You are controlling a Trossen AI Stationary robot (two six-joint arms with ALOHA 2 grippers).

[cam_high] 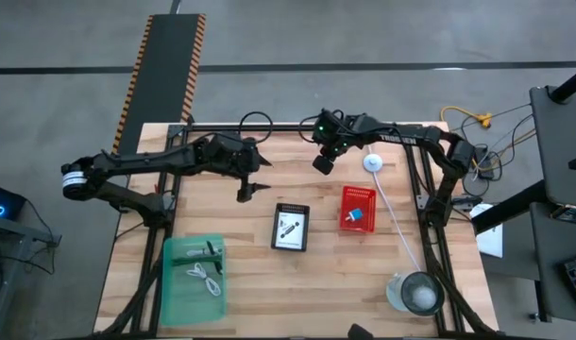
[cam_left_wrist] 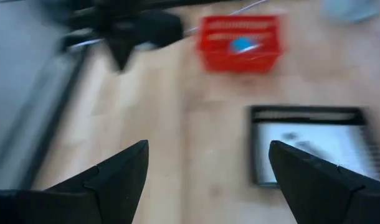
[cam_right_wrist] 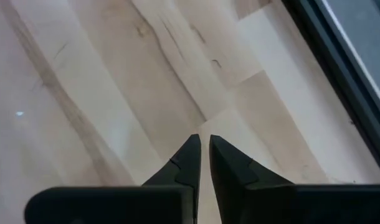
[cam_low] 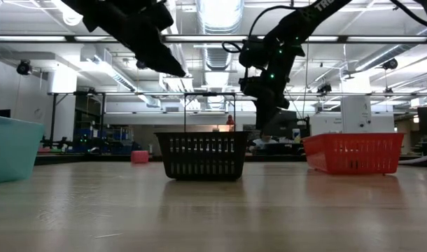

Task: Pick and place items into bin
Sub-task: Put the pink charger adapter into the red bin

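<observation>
Step in hand: judged from the layout, a transit between picks; neither tool carries anything, and both hang above the far half of the desk (cam_high: pixel 250 283).
Left tool (cam_high: pixel 251 192): fingers spread wide and empty, raised off the wood, aimed toward the black basket (cam_high: pixel 291 227) and the red basket (cam_high: pixel 357 208).
Right tool (cam_high: pixel 322 164): fingers nearly together with only a slit between them, nothing gripped, hovering over bare wood near the far edge.
Items: a white cable (cam_high: pixel 206 280) and a thin dark piece lie inside the green bin (cam_high: pixel 175 293) at the near left corner; a small dark item rests on the white card (cam_high: pixel 290 229) in the black basket; a blue object (cam_high: pixel 357 214) sits in the red basket.
Not for picking: white disc (cam_high: pixel 373 162) on its cord and the clear round container (cam_high: pixel 419 294) at the near right.
Next move, as a judgement: the left tool draws back empty toward the far left and closes, leaving the small item in the black basket. Basket walls leave little room for wide fingers.
</observation>
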